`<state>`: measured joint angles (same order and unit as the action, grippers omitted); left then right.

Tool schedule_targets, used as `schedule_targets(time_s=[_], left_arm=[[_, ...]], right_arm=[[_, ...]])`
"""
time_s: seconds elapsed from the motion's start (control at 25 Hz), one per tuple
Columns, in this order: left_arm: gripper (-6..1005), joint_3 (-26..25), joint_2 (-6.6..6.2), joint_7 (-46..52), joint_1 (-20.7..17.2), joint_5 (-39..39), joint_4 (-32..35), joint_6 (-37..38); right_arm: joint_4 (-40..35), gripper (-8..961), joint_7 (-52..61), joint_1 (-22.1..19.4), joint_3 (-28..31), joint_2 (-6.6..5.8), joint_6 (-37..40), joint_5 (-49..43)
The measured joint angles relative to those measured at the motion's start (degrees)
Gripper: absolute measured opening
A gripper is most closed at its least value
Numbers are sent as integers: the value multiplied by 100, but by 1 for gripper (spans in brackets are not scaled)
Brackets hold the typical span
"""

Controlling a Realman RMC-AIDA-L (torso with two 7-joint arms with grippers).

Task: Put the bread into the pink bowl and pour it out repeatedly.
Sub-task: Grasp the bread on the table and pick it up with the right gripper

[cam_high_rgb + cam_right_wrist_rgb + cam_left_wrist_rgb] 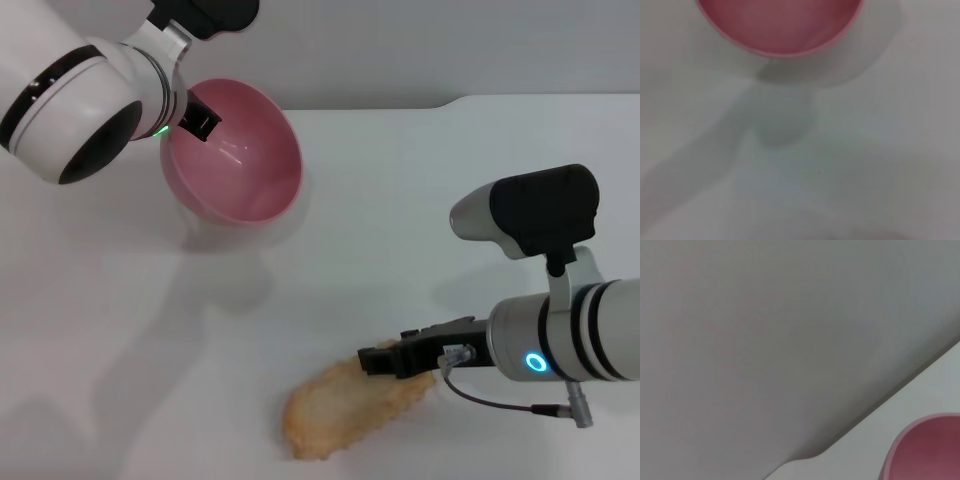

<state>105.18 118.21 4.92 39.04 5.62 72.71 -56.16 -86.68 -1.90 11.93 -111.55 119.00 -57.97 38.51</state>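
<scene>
The bread (345,408) lies flat on the white desk (420,200) at the lower centre of the head view, pale tan side up, with one end under the tip of the right gripper (385,358). That gripper reaches in from the lower right, its dark fingers at the loaf's nearer end; whether they are clamped on the bread or merely resting over it cannot be told from this angle. The pink bowl (245,165) sits at the upper left of the frame, tipped so its glossy inside faces toward the loaf, and it is empty. The left gripper (200,117) has its fingers closed on the bowl's rim at the upper left edge, which accounts for the tilt (judged to be the pouring attitude, contents already out). The right wrist view shows only the bowl (780,25) and bare desk with shadows, so it settles nothing about the fingers. Bread and bowl stand well apart, with open desk between them and nothing in the path. The desk's far edge runs just behind the bowl in the left wrist view, leaving little room there; the loaf also lies near the bottom of the frame.
</scene>
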Motion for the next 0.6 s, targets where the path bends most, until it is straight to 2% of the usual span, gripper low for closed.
schedule_targets(time_s=[0.48, 0.6], left_arm=[[126, 0, 7, -53, -2, 0, 50, -29], [126, 0, 9, -53, -3, 0, 51, -28]], right_arm=[[556, 621, -37, 312, -18, -1, 95, 178], [875, 621, -27, 526, -45, -5, 99, 199]])
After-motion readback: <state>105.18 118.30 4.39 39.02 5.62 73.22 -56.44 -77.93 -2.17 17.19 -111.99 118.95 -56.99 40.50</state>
